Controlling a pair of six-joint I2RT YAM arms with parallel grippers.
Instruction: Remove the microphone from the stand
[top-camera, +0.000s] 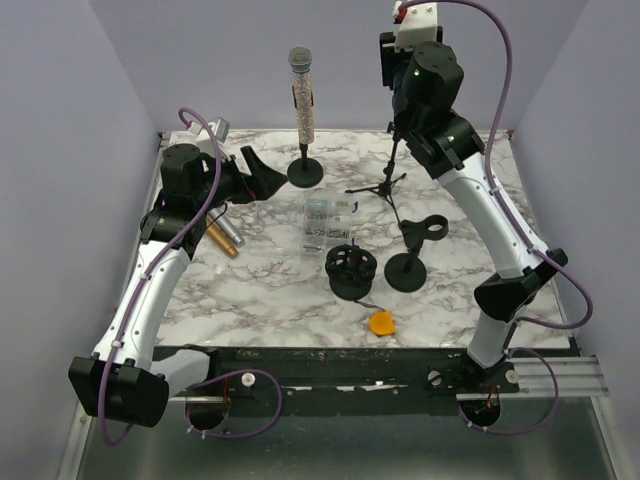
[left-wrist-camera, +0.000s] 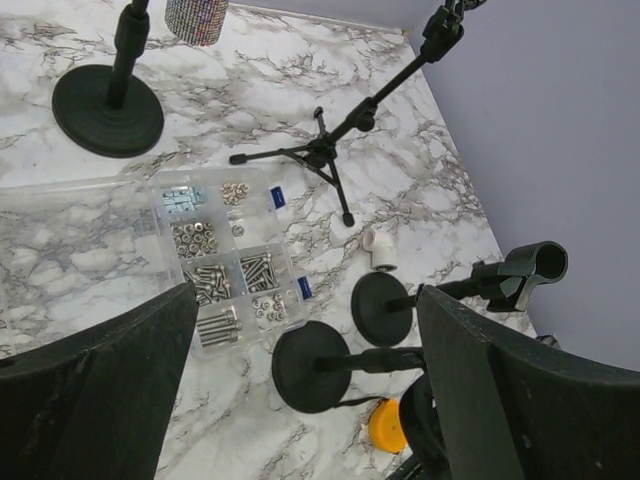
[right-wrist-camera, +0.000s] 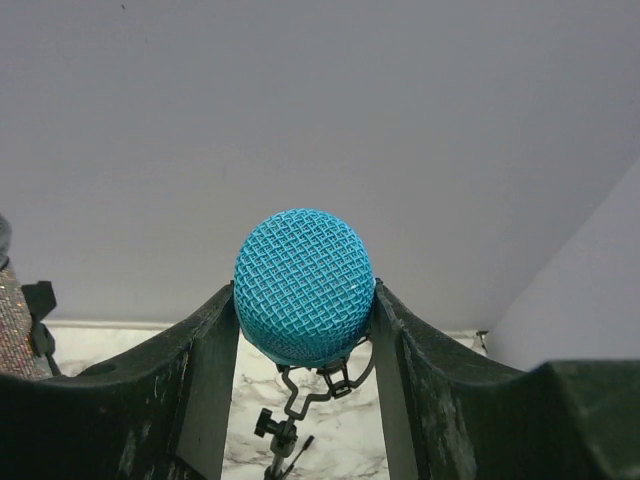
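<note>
nearest me, my left gripper (left-wrist-camera: 307, 290) hangs wide open above the parts box (left-wrist-camera: 225, 255), well apart from the job. farther back, my right gripper (right-wrist-camera: 304, 292) is closed on the blue head of the microphone (right-wrist-camera: 300, 255), fingers touching both sides. its body runs down from the wrist into the tripod stand (top-camera: 385, 185) clip, so i judge the pull goes up along that axis.
</note>
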